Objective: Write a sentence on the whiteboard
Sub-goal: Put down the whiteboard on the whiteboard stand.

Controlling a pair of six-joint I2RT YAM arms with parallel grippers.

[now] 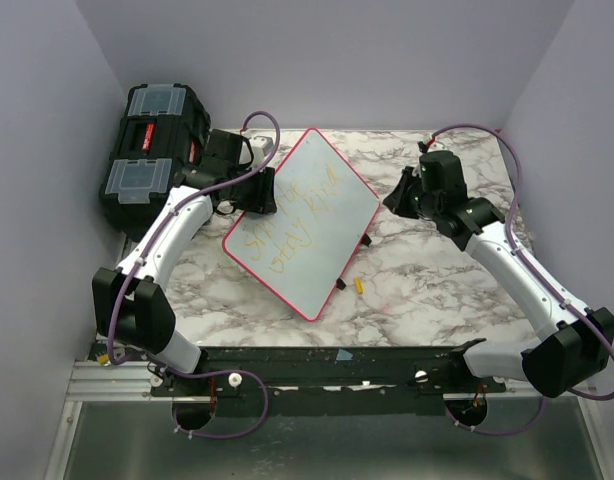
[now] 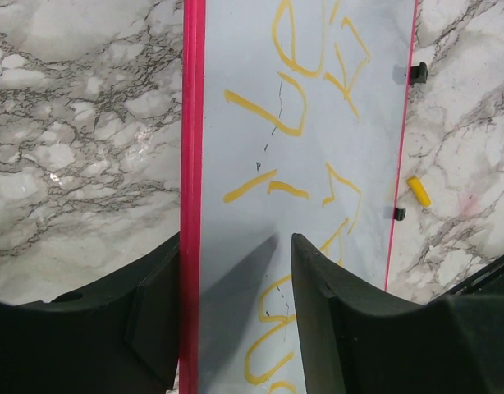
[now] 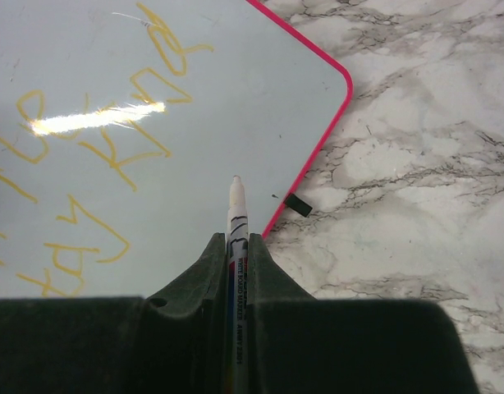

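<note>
The whiteboard [image 1: 317,180], white with a pink-red frame, lies turned like a diamond on the marble table. The sentence [image 1: 287,226] runs across it in two lines of yellow letters, also seen in the left wrist view [image 2: 295,107] and the right wrist view [image 3: 112,144]. My left gripper [image 1: 257,192] is open. Its fingers [image 2: 318,304] straddle the board's pink left frame [image 2: 192,164], one over the table, one over the white surface. My right gripper [image 3: 235,246] is shut on a white marker [image 3: 235,215]. The marker tip points at the board's surface near its right edge.
A black toolbox [image 1: 152,150] stands at the back left, just behind my left arm. A small yellow marker cap [image 1: 358,285] lies on the table by the board's clipped edge, also in the left wrist view [image 2: 419,191]. Black clips [image 3: 298,205] stick out of that edge.
</note>
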